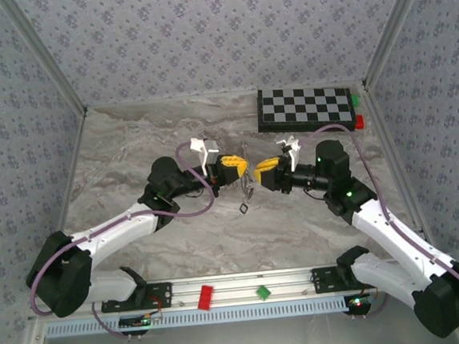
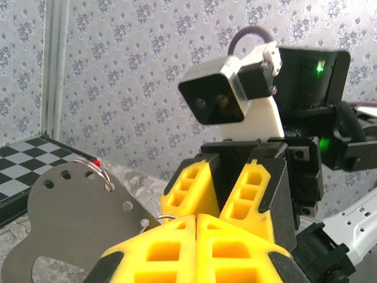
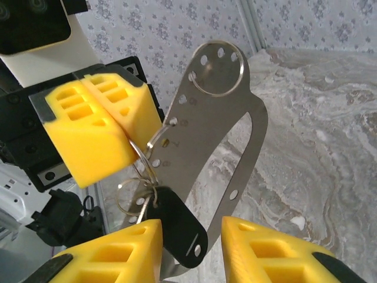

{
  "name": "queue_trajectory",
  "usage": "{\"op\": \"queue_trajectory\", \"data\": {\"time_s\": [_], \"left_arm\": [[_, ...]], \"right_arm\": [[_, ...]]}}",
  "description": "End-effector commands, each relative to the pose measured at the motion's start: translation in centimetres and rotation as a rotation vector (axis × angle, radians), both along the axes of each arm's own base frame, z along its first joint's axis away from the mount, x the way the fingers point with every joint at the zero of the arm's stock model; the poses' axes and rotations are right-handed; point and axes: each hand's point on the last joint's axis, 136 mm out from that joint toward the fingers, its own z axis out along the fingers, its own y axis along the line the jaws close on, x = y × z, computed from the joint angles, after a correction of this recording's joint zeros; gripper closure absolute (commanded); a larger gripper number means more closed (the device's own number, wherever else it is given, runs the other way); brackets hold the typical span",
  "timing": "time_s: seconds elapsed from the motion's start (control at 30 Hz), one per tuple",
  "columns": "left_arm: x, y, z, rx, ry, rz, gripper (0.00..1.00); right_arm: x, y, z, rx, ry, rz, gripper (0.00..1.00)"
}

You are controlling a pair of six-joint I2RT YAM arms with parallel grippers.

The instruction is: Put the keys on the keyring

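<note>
Right wrist view, keyring (image 3: 203, 127), a flat pale steel loop punched with holes, up off the table (image 3: 330, 147), left gripper (image 3: 132, 127) clamped on a small wire ring on it, black-headed key (image 3: 179, 227) dangling between the parted right gripper (image 3: 191, 236).

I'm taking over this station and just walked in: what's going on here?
The left claw is shut on a small wire ring on a flat metal keyring and holds it up above the table. A black-headed key hangs from small wire rings on it. The right claw faces it, with its fingers apart on either side of that key, not clamping it.
</note>
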Motion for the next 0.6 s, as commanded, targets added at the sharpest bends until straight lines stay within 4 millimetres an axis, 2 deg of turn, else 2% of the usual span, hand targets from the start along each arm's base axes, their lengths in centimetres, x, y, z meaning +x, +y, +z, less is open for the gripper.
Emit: {"op": "queue_trajectory", "data": {"time_s": [0.0, 0.3, 0.57], "left_arm": [[-0.6, 0.7, 3.0, -0.086, -0.060, 0.007, 1.00], [-0.6, 0.6, 2.8, -0.088, -0.052, 0.006, 1.00], [-0.6, 0.6, 2.9, -0.089, -0.053, 0.010, 1.00]], "right_arm": [[0.1, 0.0, 2.9, 0.128, -0.091, -0.005, 0.68], [0.0, 0.4, 4.7, 0.220, -0.134, 0.021, 0.73], [-0.1, 1.5, 4.2, 0.197, -0.112, 0.070, 0.78]]}}
